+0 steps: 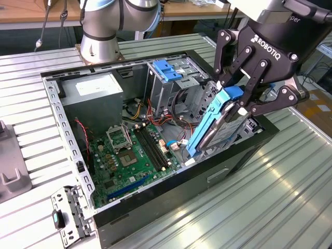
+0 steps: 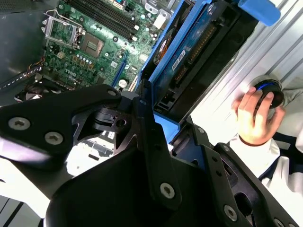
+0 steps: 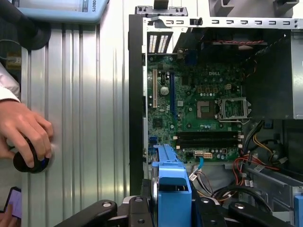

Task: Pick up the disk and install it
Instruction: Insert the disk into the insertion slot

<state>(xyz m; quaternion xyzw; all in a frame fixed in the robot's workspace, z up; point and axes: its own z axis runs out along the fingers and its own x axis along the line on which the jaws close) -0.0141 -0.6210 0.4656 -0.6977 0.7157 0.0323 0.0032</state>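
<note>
Above the open computer case (image 1: 155,207), at about 3 o'clock in the exterior view, the tool (image 1: 236,104) grasps the disk (image 1: 215,124) tilted; it may catch the case wall or nearby cables (image 1: 176,116).

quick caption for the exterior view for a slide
Pincer holds the disk tilted over the open computer case, to the side of its motherboard.

White lettering stands on the black body of the gripper (image 1: 234,106), upper right in the exterior view. Small white print marks the motherboard (image 3: 189,109) in the first wrist view.
</note>
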